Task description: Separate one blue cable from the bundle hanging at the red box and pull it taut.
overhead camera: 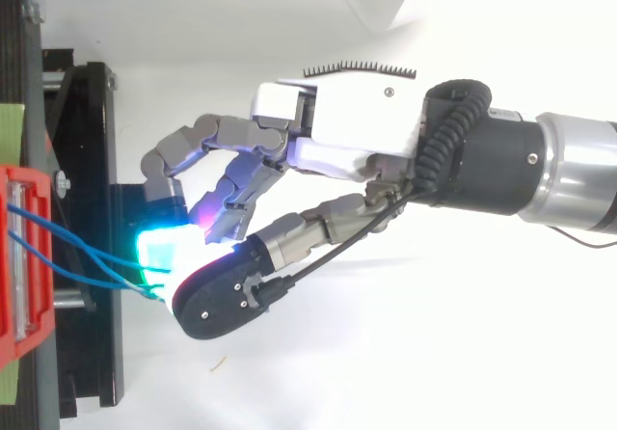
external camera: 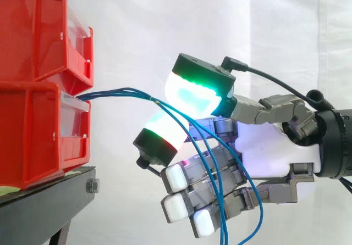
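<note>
Two red bins (external camera: 33,36) are standing stacked opposite the fingers (external camera: 176,177); three blue cables (external camera: 113,93) are running from them between the fingers.

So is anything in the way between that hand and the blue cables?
Nothing visible is. The hand's glowing pads are already at the blue cables a little way out from the lower red bin, with only open air along that stretch. Below the pads the loose strands hang across the hand's other fingers.
</note>
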You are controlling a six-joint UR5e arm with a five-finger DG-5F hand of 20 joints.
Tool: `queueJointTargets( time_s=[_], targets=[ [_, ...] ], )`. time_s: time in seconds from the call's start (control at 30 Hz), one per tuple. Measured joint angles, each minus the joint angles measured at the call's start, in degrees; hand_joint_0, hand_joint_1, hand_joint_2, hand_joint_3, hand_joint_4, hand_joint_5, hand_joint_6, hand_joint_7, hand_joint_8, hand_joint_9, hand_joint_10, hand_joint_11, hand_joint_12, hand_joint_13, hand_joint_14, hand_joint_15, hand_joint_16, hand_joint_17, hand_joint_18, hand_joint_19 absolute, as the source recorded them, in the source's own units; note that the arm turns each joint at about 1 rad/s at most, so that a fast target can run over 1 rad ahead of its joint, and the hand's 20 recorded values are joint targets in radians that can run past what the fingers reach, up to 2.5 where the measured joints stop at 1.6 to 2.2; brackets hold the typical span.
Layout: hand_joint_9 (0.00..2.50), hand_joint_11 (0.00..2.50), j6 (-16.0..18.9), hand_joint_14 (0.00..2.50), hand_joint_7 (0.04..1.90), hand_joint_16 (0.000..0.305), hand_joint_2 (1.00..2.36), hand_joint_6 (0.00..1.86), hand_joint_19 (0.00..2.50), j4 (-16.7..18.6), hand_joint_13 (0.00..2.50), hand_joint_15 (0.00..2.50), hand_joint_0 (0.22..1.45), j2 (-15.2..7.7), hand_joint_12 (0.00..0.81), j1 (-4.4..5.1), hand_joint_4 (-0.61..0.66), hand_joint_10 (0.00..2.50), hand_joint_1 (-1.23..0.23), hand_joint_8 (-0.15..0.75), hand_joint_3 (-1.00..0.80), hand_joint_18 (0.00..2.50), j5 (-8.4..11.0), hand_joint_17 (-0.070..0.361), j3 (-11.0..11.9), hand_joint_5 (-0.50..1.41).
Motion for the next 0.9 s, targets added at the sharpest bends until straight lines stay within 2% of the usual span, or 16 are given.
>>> queueJointTargets(
  time_s=[0.57, 0.73, 0.9],
  targets=[
    [0.94, 0.65, -0.23, 0.02, 1.24, 0.051, 1.0, 0.87, 0.55, 0.0, 0.88, 0.42, 0.65, 0.01, 0.362, 0.02, 0.09, 0.03, -0.96, 0.264, -0.5, 0.89, -0.01, 0.114, -0.01, -0.16],
    [0.98, 0.67, -0.25, 0.02, 1.27, 0.051, 1.0, 0.87, 0.61, 0.0, 0.9, 0.45, 0.61, 0.01, 0.368, 0.02, 0.1, 0.02, -0.81, 0.28, -0.5, 0.9, 0.0, 0.115, -0.04, -0.15],
    [0.99, 0.67, -0.25, 0.02, 1.25, 0.054, 1.0, 0.86, 0.63, 0.02, 0.91, 0.45, 0.55, 0.01, 0.386, 0.03, 0.12, 0.03, -0.76, 0.295, -0.5, 0.91, 0.04, 0.121, -0.03, -0.15]
  ],
)
